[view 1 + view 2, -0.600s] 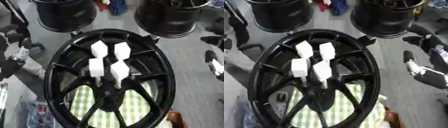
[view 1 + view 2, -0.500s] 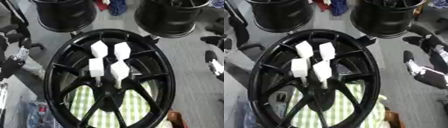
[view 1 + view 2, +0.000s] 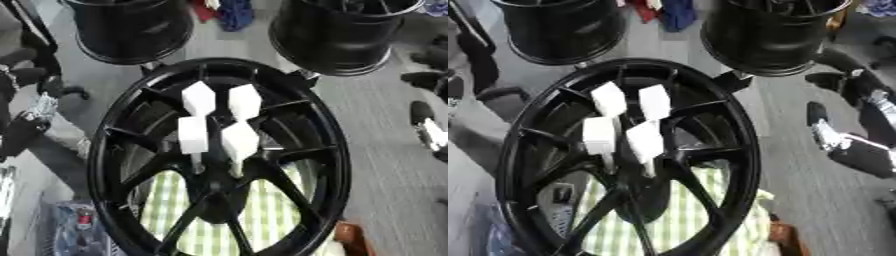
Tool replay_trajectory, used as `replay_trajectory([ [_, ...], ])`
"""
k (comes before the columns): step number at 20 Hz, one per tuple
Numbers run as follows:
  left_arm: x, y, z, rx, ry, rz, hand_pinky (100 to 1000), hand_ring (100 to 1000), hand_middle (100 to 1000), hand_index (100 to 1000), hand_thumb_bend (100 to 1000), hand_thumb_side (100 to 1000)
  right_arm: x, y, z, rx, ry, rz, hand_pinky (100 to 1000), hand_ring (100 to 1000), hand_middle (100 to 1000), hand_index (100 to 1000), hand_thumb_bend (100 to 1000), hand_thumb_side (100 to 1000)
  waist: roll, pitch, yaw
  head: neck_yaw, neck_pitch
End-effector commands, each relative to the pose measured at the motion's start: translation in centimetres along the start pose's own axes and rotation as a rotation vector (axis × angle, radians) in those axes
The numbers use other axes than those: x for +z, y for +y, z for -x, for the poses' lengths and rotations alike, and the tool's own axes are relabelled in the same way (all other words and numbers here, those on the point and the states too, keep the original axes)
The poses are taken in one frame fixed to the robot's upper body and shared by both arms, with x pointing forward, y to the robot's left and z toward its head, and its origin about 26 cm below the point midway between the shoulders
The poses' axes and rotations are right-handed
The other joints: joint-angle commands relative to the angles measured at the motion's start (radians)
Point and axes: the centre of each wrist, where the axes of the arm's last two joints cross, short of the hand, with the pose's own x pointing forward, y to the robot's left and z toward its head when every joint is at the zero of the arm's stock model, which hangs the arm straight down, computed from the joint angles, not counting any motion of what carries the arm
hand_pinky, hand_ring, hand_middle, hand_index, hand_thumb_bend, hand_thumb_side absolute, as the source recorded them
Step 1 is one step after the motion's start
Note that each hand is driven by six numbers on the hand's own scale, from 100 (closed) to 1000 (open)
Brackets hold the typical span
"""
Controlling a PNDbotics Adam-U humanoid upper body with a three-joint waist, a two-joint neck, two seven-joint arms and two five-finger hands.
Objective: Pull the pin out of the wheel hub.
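Nearest us, a green-and-white checked cloth (image 3: 262, 220) shows through the lower spokes of the wheel hub (image 3: 332, 150), likely laid under it to spare the finish. A clear bag with something red inside (image 3: 74, 225) sits at lower left.

The hub itself is a black multi-spoke rim lying face-up and filling most of both views. Its centre sits low in the picture, where the spokes meet.

Four white pins (image 3: 238, 141) stand up from around the centre: blocky white heads on thin stems, grouped close together, two nearer and two farther. We judge these are seated in the bolt holes; the stems run down toward the hub, though the holes themselves we cannot make out. Upright heads give the fingers something to close around.

Our right hand (image 3: 846, 147) shows at the right edge of the right eye view, well apart from the rim, black and silver. Whether its fingers are spread or curled we cannot tell. It holds nothing that we can see. Our left hand (image 3: 26, 125) sits at the left edge, off the rim too; finger state not readable.

No pin looks drawn yet, in our judgement; a reach comes first.

Beyond the hub, two more black rims (image 3: 131, 30) stand on the grey floor, with blue and red cloth (image 3: 232, 11) between them.
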Motion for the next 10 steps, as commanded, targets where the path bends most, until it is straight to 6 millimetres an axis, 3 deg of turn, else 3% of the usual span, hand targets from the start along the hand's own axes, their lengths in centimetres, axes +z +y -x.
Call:
replay_trajectory([
  [1, -0.5, 0.6, -0.4, -0.016, -0.022, -0.005, 807, 750, 810, 877, 385, 594, -0.6, -1.1, -0.7, 0.037, -0.030, -0.029, 897, 854, 935, 1000, 100, 347, -0.001, -0.013, 0.002, -0.002, 0.005],
  [10, -0.4, 0.4, -0.3, -0.012, -0.022, 0.018, 807, 744, 805, 879, 382, 596, -3.9, -3.2, -2.8, 0.156, -0.142, -0.241, 884, 840, 914, 1000, 100, 321, -0.004, -0.016, 0.014, -0.009, 0.005],
])
